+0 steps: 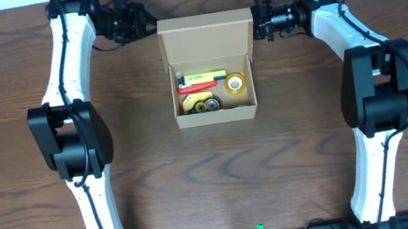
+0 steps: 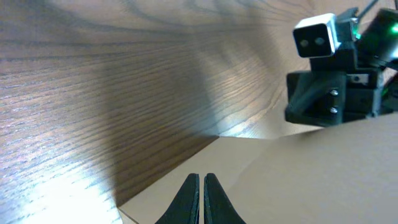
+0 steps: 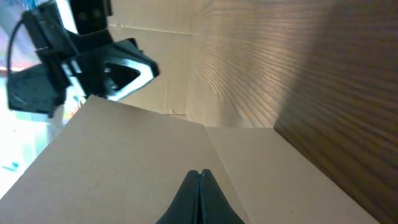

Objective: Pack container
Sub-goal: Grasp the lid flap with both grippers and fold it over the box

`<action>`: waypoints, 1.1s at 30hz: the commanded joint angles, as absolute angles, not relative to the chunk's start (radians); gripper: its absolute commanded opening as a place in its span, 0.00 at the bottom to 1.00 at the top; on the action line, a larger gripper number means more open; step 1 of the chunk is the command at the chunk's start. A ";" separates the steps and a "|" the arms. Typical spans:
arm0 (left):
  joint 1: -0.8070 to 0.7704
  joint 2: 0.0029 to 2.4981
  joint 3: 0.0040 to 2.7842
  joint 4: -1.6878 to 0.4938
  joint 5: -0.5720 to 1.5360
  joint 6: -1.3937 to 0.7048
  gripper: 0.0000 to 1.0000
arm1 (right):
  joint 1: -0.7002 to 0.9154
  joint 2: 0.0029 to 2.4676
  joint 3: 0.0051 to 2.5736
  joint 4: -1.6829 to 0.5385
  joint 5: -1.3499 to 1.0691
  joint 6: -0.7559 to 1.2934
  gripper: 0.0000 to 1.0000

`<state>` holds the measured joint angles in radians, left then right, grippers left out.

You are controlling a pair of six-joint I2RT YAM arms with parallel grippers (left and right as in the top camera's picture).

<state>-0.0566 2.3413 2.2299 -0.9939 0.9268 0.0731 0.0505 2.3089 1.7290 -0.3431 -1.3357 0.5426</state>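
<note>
The tan cardboard container [image 1: 217, 116] stands open at the table's middle, its flap lid [image 1: 204, 36] raised at the far side. Inside lie a yellow item [image 1: 206, 75], a red item [image 1: 193, 89], a tape roll [image 1: 235, 84] and dark round pieces [image 1: 206, 104]. My left gripper [image 1: 148, 19] is shut and empty at the lid's far left corner; in the left wrist view its tips [image 2: 201, 178] sit over the cardboard [image 2: 311, 180]. My right gripper [image 1: 256, 23] is shut and empty at the lid's right edge; its tips [image 3: 199, 173] rest over the cardboard [image 3: 124, 162].
The table is dark wood [image 1: 29, 200]. Each wrist view shows the other gripper beyond the lid: the right one [image 2: 329, 93] and the left one [image 3: 93, 62]. Both arm bases stand along the near edge.
</note>
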 commanded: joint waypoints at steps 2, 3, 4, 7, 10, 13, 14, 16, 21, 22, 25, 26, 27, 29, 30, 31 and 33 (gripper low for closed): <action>-0.073 2.274 2.259 -1.027 0.908 0.143 0.06 | 0.070 2.269 1.747 -0.345 -1.359 0.455 0.02; -0.078 2.268 2.259 -1.036 0.894 0.144 0.06 | 0.072 2.259 1.747 -0.345 -1.358 0.440 0.02; -0.083 2.264 2.259 -1.044 0.875 0.144 0.06 | 0.075 2.248 1.747 -0.345 -1.358 0.426 0.02; -0.100 2.250 2.259 -1.067 0.803 0.144 0.06 | 0.086 2.217 1.747 -0.345 -1.359 0.386 0.02; -0.112 2.236 2.259 -1.082 0.774 0.147 0.06 | 0.098 2.191 1.747 -0.345 -1.359 0.379 0.01; -0.118 2.223 2.259 -1.093 0.772 0.146 0.06 | 0.110 2.173 1.747 -0.361 -1.359 0.357 0.02; -0.118 2.221 2.259 -1.100 0.764 0.146 0.06 | 0.113 2.170 1.747 -0.370 -1.359 0.341 0.02; -0.121 2.214 2.259 -1.125 0.729 0.146 0.06 | 0.124 2.165 1.747 -0.397 -1.357 0.301 0.02; -0.126 2.209 2.259 -1.214 0.675 0.152 0.06 | 0.138 2.164 1.747 -0.572 -1.240 0.166 0.02; -0.128 2.209 2.259 -1.235 0.673 0.158 0.06 | 0.138 2.162 1.747 -0.626 -1.199 0.129 0.02; -0.133 2.209 2.259 -1.276 0.644 0.161 0.06 | 0.139 2.152 1.747 -0.756 -1.087 0.023 0.02; -0.133 2.209 2.259 -1.288 0.634 0.162 0.06 | 0.139 2.149 1.747 -0.778 -1.054 0.013 0.02; -0.135 2.209 2.259 -1.302 0.624 0.161 0.06 | 0.139 2.141 1.747 -0.793 -1.029 0.007 0.02; -0.135 2.209 2.259 -1.333 0.605 0.162 0.06 | 0.141 2.124 1.747 -0.802 -1.003 0.006 0.02; -0.136 2.209 2.259 -1.352 0.594 0.162 0.06 | 0.144 2.112 1.747 -0.803 -0.992 0.006 0.02; -0.136 2.209 2.259 -1.377 0.588 0.175 0.06 | 0.147 2.098 1.747 -0.804 -0.973 0.006 0.02; -0.137 2.209 2.259 -1.423 0.588 0.204 0.06 | 0.156 2.069 1.747 -0.807 -0.932 0.006 0.02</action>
<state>-0.1329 2.2440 2.2333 -1.3895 0.6212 0.1558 0.1371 2.1555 1.7390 -0.8040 -1.0126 0.0540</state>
